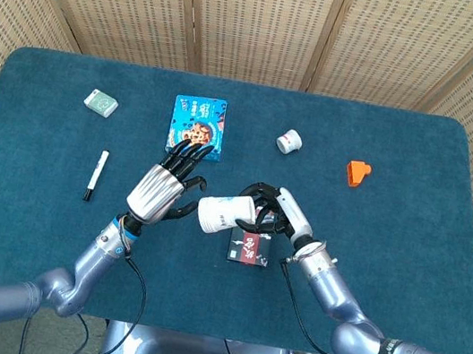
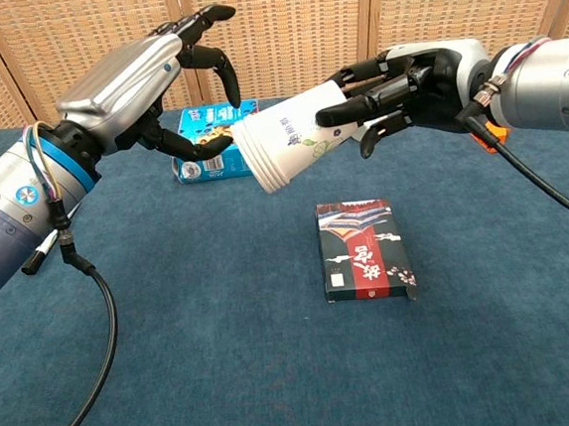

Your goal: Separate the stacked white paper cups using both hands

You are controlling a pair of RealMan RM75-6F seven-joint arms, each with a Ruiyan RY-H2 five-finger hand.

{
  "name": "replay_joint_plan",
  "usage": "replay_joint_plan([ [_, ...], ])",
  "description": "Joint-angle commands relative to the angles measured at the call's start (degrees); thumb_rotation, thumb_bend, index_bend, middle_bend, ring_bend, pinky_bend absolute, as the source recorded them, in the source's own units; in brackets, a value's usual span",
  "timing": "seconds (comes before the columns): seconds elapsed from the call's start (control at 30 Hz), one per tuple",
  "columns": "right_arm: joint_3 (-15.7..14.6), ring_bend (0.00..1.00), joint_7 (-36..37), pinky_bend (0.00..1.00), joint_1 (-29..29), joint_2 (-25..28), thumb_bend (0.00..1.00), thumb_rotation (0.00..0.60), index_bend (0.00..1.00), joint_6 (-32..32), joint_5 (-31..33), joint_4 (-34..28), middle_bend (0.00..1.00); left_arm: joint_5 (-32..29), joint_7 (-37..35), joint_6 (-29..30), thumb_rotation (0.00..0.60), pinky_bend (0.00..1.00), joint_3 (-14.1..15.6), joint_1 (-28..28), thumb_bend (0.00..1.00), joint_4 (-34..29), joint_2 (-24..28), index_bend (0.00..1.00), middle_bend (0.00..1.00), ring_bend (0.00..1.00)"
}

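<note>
The stack of nested white paper cups (image 2: 293, 135) is held in the air above the dark blue felt-covered table (image 2: 178, 362), lying nearly on its side with the layered rims pointing toward the robot's left. The right hand (image 2: 408, 83) grips it around the base end, fingers wrapped over the narrow part, so the open rims are left free for the other hand to catch; that looks like the reason for the sideways tilt.

The left hand (image 2: 144, 86) holds nothing. Its fingers are spread and curved, its thumb (image 2: 209, 150) reaching under toward the rim edge, the upper fingertips arching above and just beside the mouth. Whether the thumb already touches the rim cannot be told.

Below the stack lies a flat black and red patterned box (image 2: 366, 250), and behind the left hand a blue cardboard snack box (image 1: 199, 119). Farther out sit a black and white marker pen (image 1: 92, 174), a small white cup lying on its side (image 1: 289, 140) and an orange plastic piece (image 1: 358, 173).
</note>
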Motion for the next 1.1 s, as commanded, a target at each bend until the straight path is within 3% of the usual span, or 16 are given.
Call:
replay_joint_plan([
  [0.03, 0.02, 0.49, -0.12, 0.61, 0.03, 0.02, 0.56, 0.6, 0.55, -0.23, 0.04, -0.05, 0.62, 0.06, -0.23, 0.65, 0.6, 0.0, -0.01, -0.17, 0.34, 0.42, -0.62, 0.49, 0.0, 0.0],
  [0.57, 1.19, 0.49, 1.74, 0.61, -0.37, -0.04, 0.58, 0.6, 0.55, -1.86, 0.67, -0.16, 0.62, -1.25, -1.44, 1.15, 0.6, 0.0, 0.02, -0.68, 0.36, 0.32, -2.69, 0.57, 0.0, 0.0],
  [0.87, 1.32, 0.49, 1.96, 0.61, -0.76, 0.19, 0.58, 0.6, 0.55, -2.07, 0.05, -0.16, 0.62, -1.67, -1.3, 1.5, 0.6, 0.0, -0.17, -0.85, 0.47, 0.44, -2.83, 0.66, 0.0, 0.0],
  [1.1, 1.33, 0.49, 2.02, 0.61, -0.93, 0.07, 0.58, 0.6, 0.55, -2.11, -0.31, 0.08, 0.62, -1.68, -1.19, 2.04, 0.6, 0.0, -0.18, -0.99, 0.47, 1.04, -3.09, 0.66, 0.0, 0.0],
])
